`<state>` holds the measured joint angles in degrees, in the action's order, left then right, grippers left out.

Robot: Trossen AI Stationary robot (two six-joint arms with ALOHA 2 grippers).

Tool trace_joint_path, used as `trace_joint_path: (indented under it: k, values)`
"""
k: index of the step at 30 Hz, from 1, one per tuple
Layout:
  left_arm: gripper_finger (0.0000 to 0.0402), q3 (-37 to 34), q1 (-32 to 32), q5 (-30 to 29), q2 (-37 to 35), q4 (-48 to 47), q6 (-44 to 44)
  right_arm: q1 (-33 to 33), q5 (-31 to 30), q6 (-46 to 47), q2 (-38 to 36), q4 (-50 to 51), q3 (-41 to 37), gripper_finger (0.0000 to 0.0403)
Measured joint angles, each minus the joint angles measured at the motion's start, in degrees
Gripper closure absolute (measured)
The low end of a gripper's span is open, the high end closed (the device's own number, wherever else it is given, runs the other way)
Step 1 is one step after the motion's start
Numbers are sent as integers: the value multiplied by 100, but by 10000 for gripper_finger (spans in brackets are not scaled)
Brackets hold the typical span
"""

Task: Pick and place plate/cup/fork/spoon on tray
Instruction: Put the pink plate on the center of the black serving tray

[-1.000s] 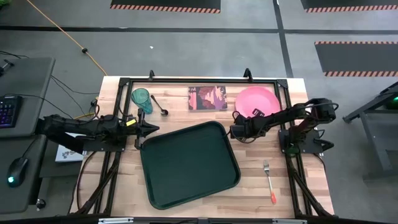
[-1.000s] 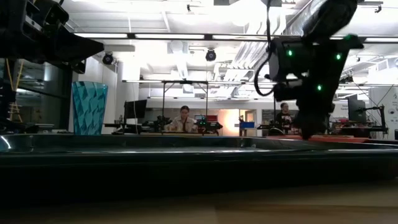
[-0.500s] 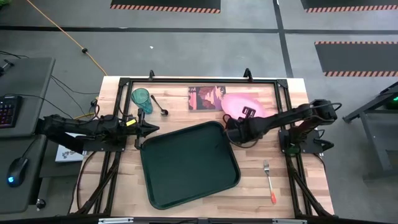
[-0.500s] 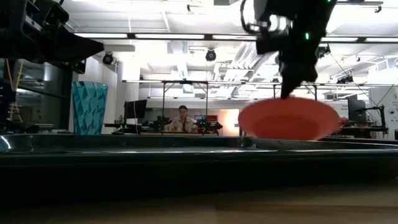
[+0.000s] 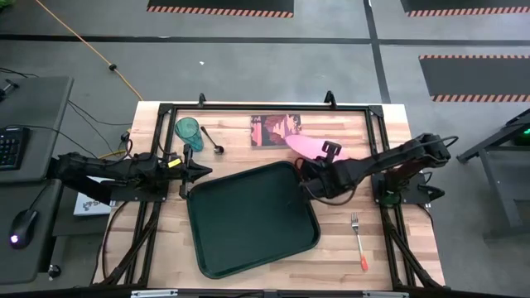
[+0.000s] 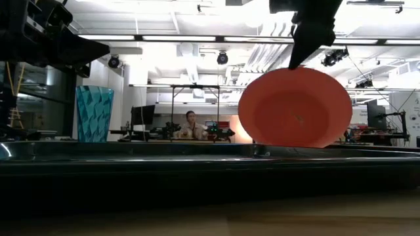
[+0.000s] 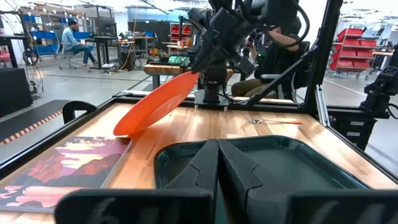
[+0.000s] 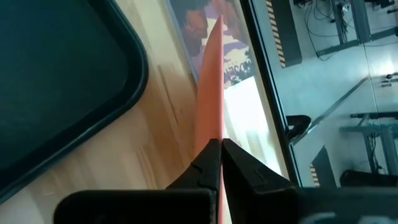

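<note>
My right gripper is shut on the pink plate, between the dark green tray's far right corner and the dark-red picture. The plate stands steeply tilted in the low view and shows edge-on in the right wrist view. My left gripper is shut and empty at the tray's left rim. The teal cup stands upright and the dark spoon lies flat at the far left. The orange-handled fork lies to the right of the tray. My right gripper pinches the plate's rim between its two fingers, one on each face. The fingers come from the table's right, slanting down. The plate is tipped steeply, its held edge high. Its low edge is by the picture; whether it touches the table I cannot tell.
The picture lies flat at the table's far edge, just beyond the plate. A black frame runs around the work area. People sit at desks in the room behind the table.
My right gripper has gone up and toward the table's left, toward the tray. The plate, which lay flat at the far right, has come up off the table with it and tipped from level to steeply on edge.
</note>
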<state>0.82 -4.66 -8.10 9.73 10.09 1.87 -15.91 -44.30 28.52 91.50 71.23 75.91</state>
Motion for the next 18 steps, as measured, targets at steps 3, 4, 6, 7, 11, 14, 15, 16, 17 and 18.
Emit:
trace_joint_path:
  k: [3, 4, 6, 7, 11, 14, 15, 16, 17, 18]
  values:
    - [401, 2, 0, 0, -1, 1, 0, -103, 27, -3, 0, 12, 55, 403]
    - [401, 0, 0, 0, 1, 0, 0, -137, 49, 0, 0, 14, 57, 403]
    - [402, 1, 0, 0, 0, 0, 0, -197, 150, 0, 0, 14, 57, 403]
    - [402, 1, 0, 0, 0, 0, 0, -231, 205, 0, 0, 14, 57, 403]
    - [401, 0, 0, 0, 1, 0, 0, -387, 272, -2, 0, -8, 57, 403]
    - [401, 1, 0, 0, 0, 1, 0, -464, 386, 104, 0, -9, 57, 403]
    - [402, 0, 0, 0, 1, 0, 0, -476, 516, 179, 0, -17, 50, 403]
    - [401, 2, 1, 0, -1, 0, 0, -480, 616, 294, 0, -43, 2, 403]
    - [402, 2, -1, 0, 1, 0, 0, -476, 694, 405, -1, -49, -77, 403]
    - [402, 0, 1, 0, 1, 0, 0, -476, 712, 489, 0, -65, -189, 403]
